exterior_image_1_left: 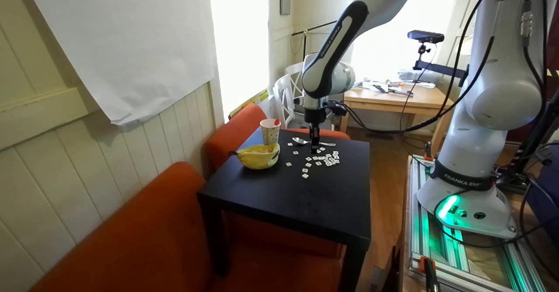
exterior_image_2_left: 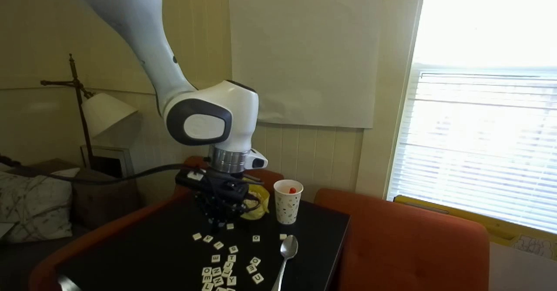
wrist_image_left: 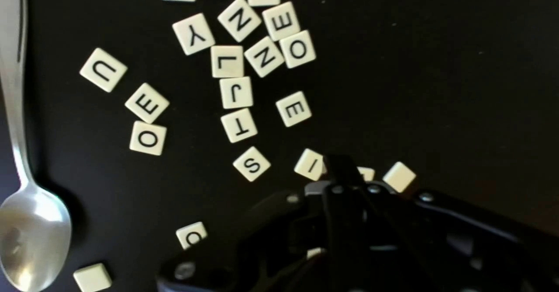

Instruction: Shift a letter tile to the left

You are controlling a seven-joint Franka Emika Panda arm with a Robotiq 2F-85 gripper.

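Observation:
Several cream letter tiles [exterior_image_1_left: 329, 158] lie scattered on the black table [exterior_image_1_left: 279, 200]; they also show in the other exterior picture, with the tile marked J [exterior_image_2_left: 228, 265] among them. My gripper [exterior_image_1_left: 314, 149] points down over the far part of the table, and its fingers are together. In the wrist view, the shut fingertips [wrist_image_left: 343, 170] appear right beside the I tile [wrist_image_left: 309, 164] and cover its right edge. Another tile [wrist_image_left: 366, 173] is mostly hidden behind them. A blank-faced tile [wrist_image_left: 399, 177] lies to their right, and the S tile [wrist_image_left: 252, 164] to the left. No tile shows between the fingers.
A silver spoon [wrist_image_left: 35, 235] lies left of the tiles in the wrist view. A patterned paper cup [exterior_image_2_left: 287, 204] and a yellow bowl [exterior_image_1_left: 258, 157] stand on the table near the tiles. Orange chairs [exterior_image_1_left: 236, 130] border the table.

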